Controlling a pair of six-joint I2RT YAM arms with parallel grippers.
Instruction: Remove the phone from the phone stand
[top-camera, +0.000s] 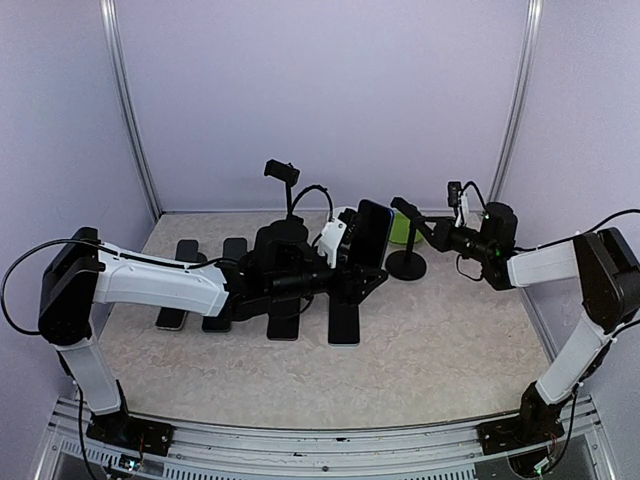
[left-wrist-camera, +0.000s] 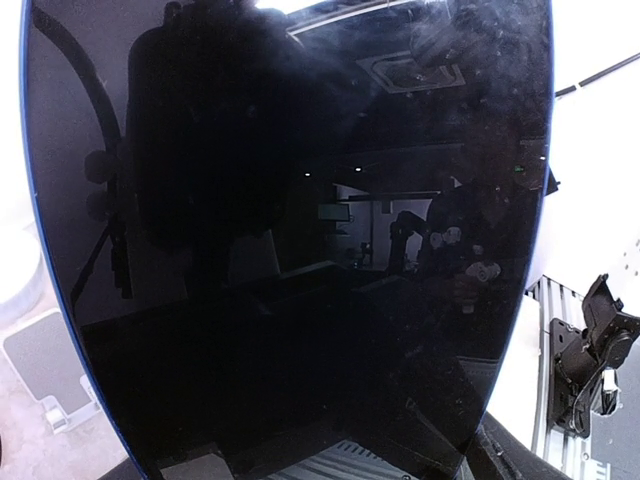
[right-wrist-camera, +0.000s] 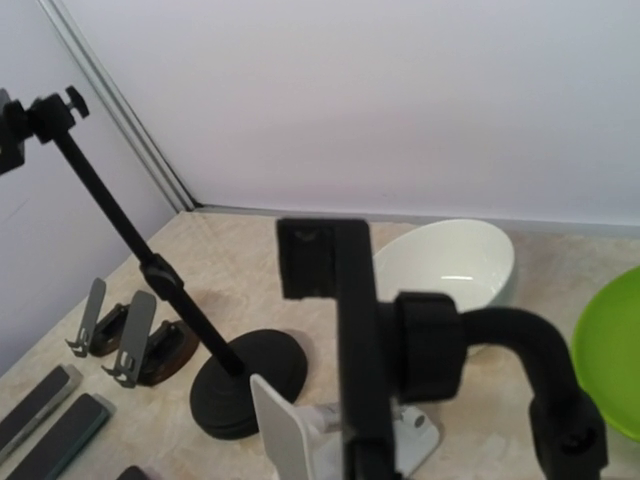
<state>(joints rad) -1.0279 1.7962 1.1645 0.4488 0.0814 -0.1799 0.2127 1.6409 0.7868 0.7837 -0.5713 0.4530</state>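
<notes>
phone (left-wrist-camera: 300, 250) upright in left pincer (top-camera: 357, 258), apart from phone stand (top-camera: 407, 265).

A: Top view's evenly lit, soft light from above. Only faint shadows on the pale surface (top-camera: 440, 330).

B: Left wrist?

A: The glossy dark phone (left-wrist-camera: 300, 260) nearly fills it, mirroring a bright patch at top centre, with dust specks upper right. The upper corners are blown out white.

B: Right wrist is bright, but the near phone stand (right-wrist-camera: 355, 340) is soft and out of focus.

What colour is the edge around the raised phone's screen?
Blue: a thin rim around the black-screened phone. It shows best in the left wrist view.
</notes>
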